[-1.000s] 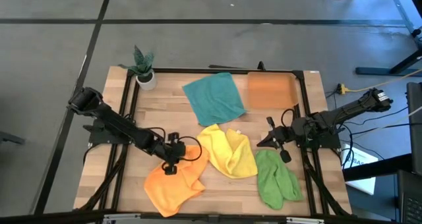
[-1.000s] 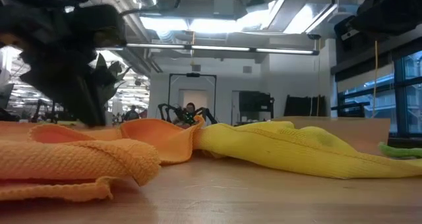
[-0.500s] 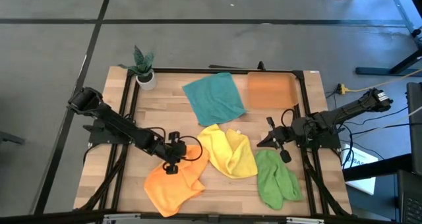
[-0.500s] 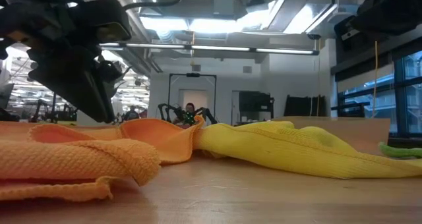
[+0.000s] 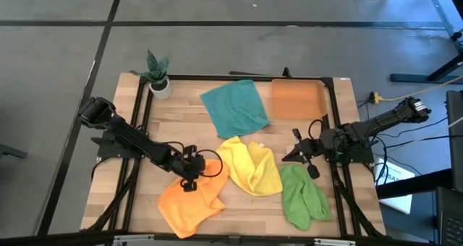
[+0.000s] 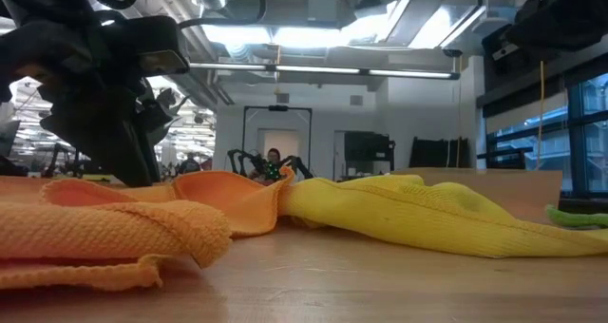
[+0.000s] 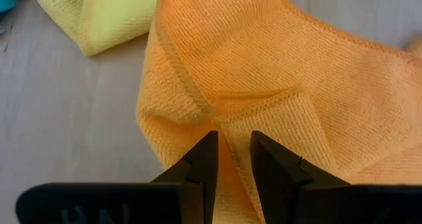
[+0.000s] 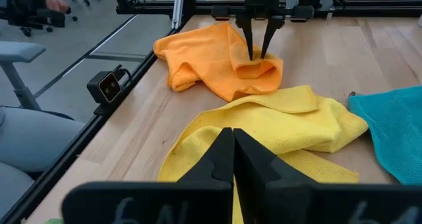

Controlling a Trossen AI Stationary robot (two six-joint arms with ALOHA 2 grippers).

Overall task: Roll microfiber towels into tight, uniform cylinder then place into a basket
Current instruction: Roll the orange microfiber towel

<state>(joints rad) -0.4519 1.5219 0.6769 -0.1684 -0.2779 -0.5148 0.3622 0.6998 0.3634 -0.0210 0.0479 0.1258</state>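
Plant pot: white, with a green plant, at the table's far left corner.
Left gripper: down on the far edge of the orange towel; its fingers stand slightly apart with orange cloth under and between them, not pinched.
Orange towel: crumpled, at the near left of the table, its right corner touching the yellow towel.
Teal towel: spread nearly flat at the far middle, just left of the basket.
Yellow towel: bunched in the middle of the table, between the orange and green ones.
Basket: translucent orange, at the far right of the table, nothing visible in it.
Green towel: crumpled at the near right, beside the yellow towel.
Right gripper: at the right side, above the green towel's far end, fingers pressed together with nothing in them.
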